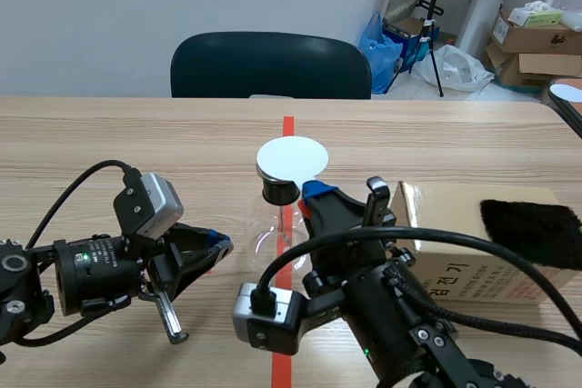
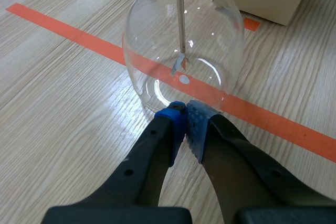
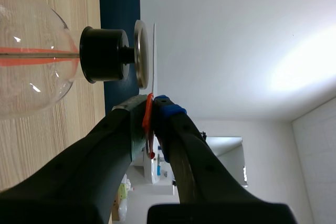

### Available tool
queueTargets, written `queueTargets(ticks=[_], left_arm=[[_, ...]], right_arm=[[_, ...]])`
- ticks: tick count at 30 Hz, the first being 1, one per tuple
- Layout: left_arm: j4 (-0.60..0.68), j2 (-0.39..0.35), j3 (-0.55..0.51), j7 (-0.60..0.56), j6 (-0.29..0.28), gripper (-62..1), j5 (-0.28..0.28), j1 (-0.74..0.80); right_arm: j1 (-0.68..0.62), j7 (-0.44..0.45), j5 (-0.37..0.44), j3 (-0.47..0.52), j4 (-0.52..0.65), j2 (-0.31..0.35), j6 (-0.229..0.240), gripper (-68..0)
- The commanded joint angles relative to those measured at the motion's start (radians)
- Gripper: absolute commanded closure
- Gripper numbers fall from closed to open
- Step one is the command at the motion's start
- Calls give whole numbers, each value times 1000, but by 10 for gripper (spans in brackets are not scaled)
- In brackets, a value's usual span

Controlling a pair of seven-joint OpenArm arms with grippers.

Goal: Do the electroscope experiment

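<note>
**Paddle held at the electroscope's disc, flask guarded from the side**

Nearest the scene camera is the right arm, rising from the lower edge. Its right hand is turned on its side and clenched on the orange-red handle of a thin white round paddle, pinched flat between the pads. The paddle's white end sits just over the electroscope's metal disc; whether it touches the disc cannot be told. Holding the paddle there looks like the testing step itself: offering a rubbed piece to the top plate.

The left hand lies low on the counter, fingers closed on nothing, pads meeting. Its tip is at the foot of the glass bulb, touching or just short of it. It probably waits there to keep the flask from sliding.

The electroscope stands upright on the tape line, between the two hands. Its long axis is vertical: disc on top, black stopper below it, then a metal rod running down into the bulb. The rod ends in small foil leaves, one of which seems slightly tilted.

Beyond the right hand stands a cardboard box with a black furry cloth on top, likely the rubbing cloth. A dark chair waits across the counter.
</note>
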Motion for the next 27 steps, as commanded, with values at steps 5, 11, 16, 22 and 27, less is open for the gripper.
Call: queueTargets(ticks=[5, 11, 16, 22, 27], left_arm=[[19, 3, -3, -10, -2, -27, -13, -16], [19, 3, -3, -10, -2, -27, -13, -16], [19, 3, -3, -10, -2, -27, -13, -16], [19, 3, -3, -10, -2, -27, -13, -16], [19, 3, -3, -10, -2, -27, -13, -16]], right_arm=[[12, 27, -1, 9, 27, 5, -15, -10], [12, 33, -1, 9, 27, 5, -15, -10], [12, 33, -1, 9, 27, 5, -15, -10], [12, 33, -1, 9, 27, 5, -15, -10], [14, 32, -1, 9, 27, 5, -15, -10]])
